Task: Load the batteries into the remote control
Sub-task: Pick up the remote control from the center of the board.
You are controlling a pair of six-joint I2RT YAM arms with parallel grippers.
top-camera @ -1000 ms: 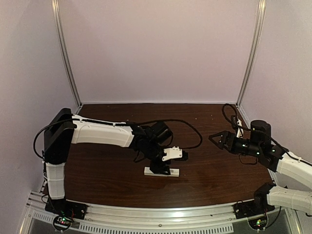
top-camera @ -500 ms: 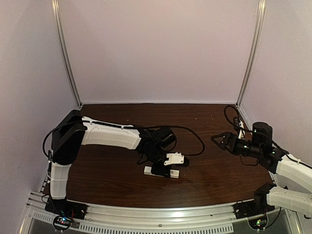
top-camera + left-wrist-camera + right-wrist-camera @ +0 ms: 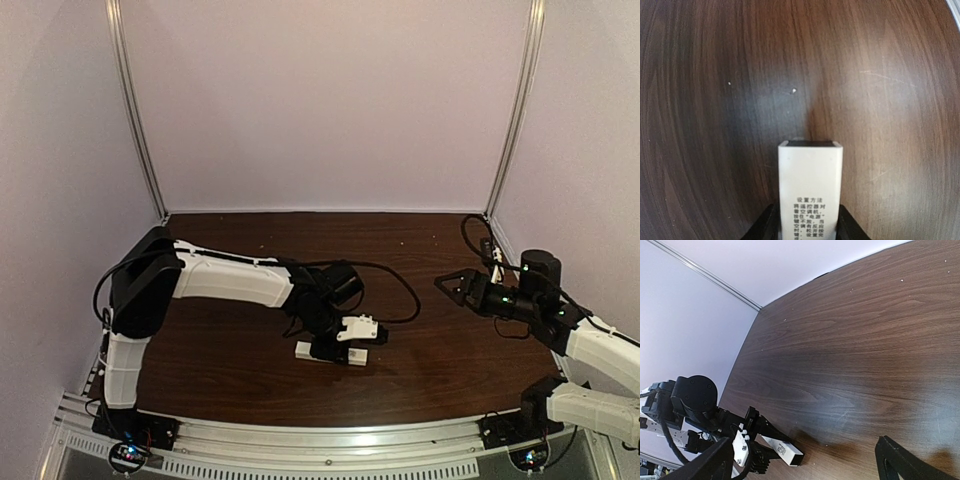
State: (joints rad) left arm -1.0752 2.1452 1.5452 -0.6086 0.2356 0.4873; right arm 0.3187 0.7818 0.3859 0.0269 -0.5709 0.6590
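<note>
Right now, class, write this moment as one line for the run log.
left gripper: shut on remote control | remote control: lying on table | right gripper: open, empty | batteries: none in view

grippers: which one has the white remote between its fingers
The left gripper, clamped on the sides of the remote control. The right gripper hangs open off to the side, empty.
</note>
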